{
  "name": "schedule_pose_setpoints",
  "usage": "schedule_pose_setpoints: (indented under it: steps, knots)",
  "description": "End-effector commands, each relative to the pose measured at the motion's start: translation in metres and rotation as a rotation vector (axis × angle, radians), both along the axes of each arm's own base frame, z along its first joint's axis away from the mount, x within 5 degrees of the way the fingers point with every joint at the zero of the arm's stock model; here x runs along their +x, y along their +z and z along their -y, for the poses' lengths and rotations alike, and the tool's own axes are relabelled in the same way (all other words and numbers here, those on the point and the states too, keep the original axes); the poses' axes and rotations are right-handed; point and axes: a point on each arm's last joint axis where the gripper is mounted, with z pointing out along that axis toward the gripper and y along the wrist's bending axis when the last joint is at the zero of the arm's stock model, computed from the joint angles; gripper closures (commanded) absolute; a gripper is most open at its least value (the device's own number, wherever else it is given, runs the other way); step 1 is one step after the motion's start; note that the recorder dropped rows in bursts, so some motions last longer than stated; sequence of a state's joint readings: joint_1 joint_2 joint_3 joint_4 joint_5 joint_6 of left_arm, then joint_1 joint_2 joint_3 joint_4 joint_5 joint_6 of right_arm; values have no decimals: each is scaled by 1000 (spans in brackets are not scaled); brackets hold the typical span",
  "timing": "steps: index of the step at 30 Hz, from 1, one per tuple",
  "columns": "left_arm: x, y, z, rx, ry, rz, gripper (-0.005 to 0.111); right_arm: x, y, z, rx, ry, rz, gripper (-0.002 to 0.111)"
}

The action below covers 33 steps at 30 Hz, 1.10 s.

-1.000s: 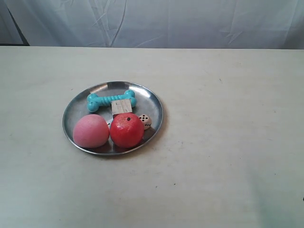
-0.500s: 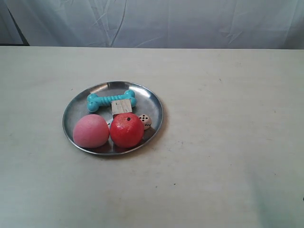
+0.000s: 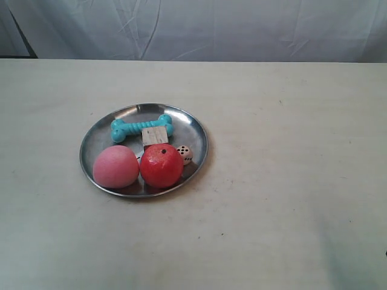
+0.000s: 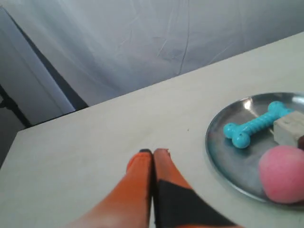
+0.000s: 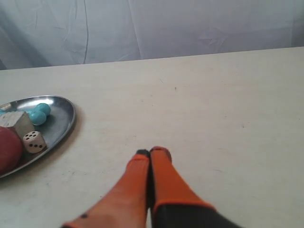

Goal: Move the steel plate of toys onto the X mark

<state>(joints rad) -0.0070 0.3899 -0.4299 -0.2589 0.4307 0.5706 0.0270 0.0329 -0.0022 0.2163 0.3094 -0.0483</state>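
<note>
The steel plate (image 3: 192,130) lies on the cream table, left of centre in the exterior view. It holds a teal bone (image 3: 142,127), a wooden cube (image 3: 155,135), a white die (image 3: 184,154), a red apple (image 3: 161,165) and a pink ball (image 3: 116,167). Neither arm shows in that view. My left gripper (image 4: 153,152) is shut and empty over bare table, apart from the plate (image 4: 225,156). My right gripper (image 5: 151,152) is shut and empty too, off to the other side of the plate (image 5: 64,116). I cannot make out the X mark.
A pale cloth backdrop (image 3: 242,27) hangs behind the table's far edge. Bare tabletop (image 3: 290,157) stretches wide on the exterior view's right of the plate. A dark stand (image 4: 12,104) is beyond the table's corner in the left wrist view.
</note>
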Motion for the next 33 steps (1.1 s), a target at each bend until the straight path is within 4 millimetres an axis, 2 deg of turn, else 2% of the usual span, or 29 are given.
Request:
schedule_pose_setpoints:
  steps: [1, 3, 6, 9, 16, 33]
  knots:
    - [-11, -28, -6, 28, 64, 56, 106, 0, 0, 0, 2, -5, 11, 108]
    - [-16, -38, -7, -10, 85, 103, 106, 0, 0, 0, 2, -5, 11, 108]
    - [-24, -58, -8, -223, 164, 114, 106, 0, 0, 0, 2, -5, 11, 108]
    - [-28, -74, -9, -343, 200, 105, 106, 0, 0, 0, 2, -5, 11, 108]
    - [-31, -104, -9, -400, 230, 79, 106, 0, 0, 0, 2, -5, 11, 108]
    - [-31, -104, -10, -401, 229, 95, 106, 0, 0, 0, 2, -5, 11, 108]
